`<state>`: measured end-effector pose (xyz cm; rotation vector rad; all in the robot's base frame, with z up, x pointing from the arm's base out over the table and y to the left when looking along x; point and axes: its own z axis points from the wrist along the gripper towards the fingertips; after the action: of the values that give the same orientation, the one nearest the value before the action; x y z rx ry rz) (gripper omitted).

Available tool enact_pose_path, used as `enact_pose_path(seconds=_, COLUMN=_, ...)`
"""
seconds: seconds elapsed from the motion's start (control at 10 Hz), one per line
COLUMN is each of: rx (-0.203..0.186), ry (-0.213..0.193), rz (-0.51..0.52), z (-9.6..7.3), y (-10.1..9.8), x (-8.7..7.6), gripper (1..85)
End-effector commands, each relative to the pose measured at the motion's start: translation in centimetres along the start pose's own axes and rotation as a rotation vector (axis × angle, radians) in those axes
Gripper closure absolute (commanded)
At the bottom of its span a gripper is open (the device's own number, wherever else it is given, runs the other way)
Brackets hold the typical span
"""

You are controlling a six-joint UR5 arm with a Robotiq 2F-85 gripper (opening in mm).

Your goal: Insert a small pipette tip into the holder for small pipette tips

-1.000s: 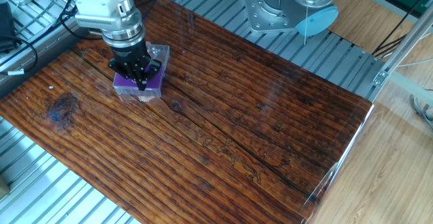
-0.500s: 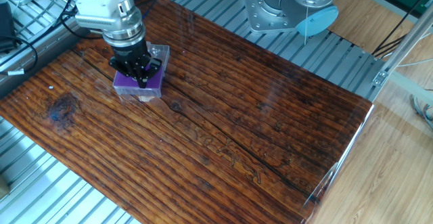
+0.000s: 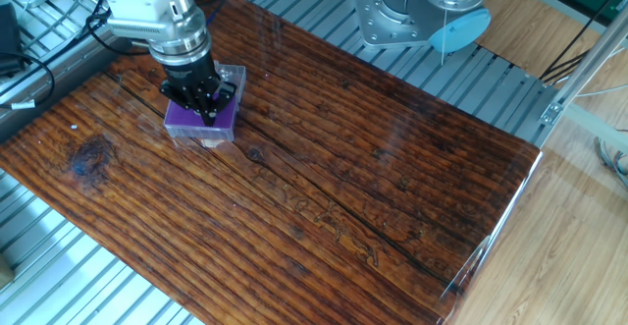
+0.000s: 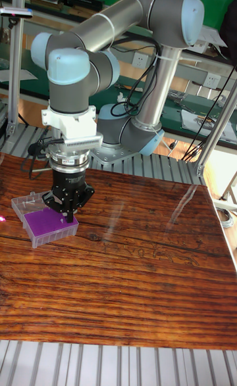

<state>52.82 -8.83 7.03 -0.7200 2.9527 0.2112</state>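
Observation:
The holder for small pipette tips [image 3: 180,120] is a small clear box with a purple grid top, standing at the far left of the wooden table [image 3: 343,188]. In the tall fixed view the holder [image 4: 43,222] sits at the left, its clear lid [image 4: 23,203] folded open behind it. My gripper [image 3: 209,118] points straight down over the holder's right part, fingertips just above the purple grid. Seen from the front, the gripper [image 4: 69,217] has its fingers drawn together to a narrow point. A small pipette tip is too small to make out between them or in the grid.
The arm's base [image 3: 412,11] is bolted to the slatted metal bench beyond the table's far edge. Cables [image 3: 29,65] lie off the table's left corner. The table's right edge [image 3: 500,217] drops to a light wood floor.
The gripper has risen slightly above the holder's purple grid over the last second. The holder has not moved.

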Motion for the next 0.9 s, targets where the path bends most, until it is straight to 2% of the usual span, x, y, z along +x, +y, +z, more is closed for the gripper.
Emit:
enact_pose_path(seconds=0.0, rx=0.021, ry=-0.037, rz=-0.016, z=-1.9, y=-1.3, x=-0.3, gripper=84.3)
enact_pose_path(seconds=0.3, rx=0.038, ry=-0.024, rz=-0.011, z=-1.4, y=-2.5, x=0.0, gripper=84.3)
enact_pose_path(seconds=0.4, rx=0.033, ry=-0.020, rz=-0.018, z=-0.9, y=-2.8, x=-0.1, gripper=84.3)
enact_pose_path(seconds=0.6, rx=0.023, ry=0.011, rz=0.000, z=0.4, y=-2.9, x=0.3, gripper=84.3)
enact_pose_path(seconds=0.7, rx=0.041, ry=0.020, rz=0.005, z=0.8, y=-3.4, x=0.4, gripper=84.3)
enact_pose_path(seconds=0.8, rx=0.040, ry=0.025, rz=0.008, z=1.0, y=-3.5, x=0.4, gripper=84.3)
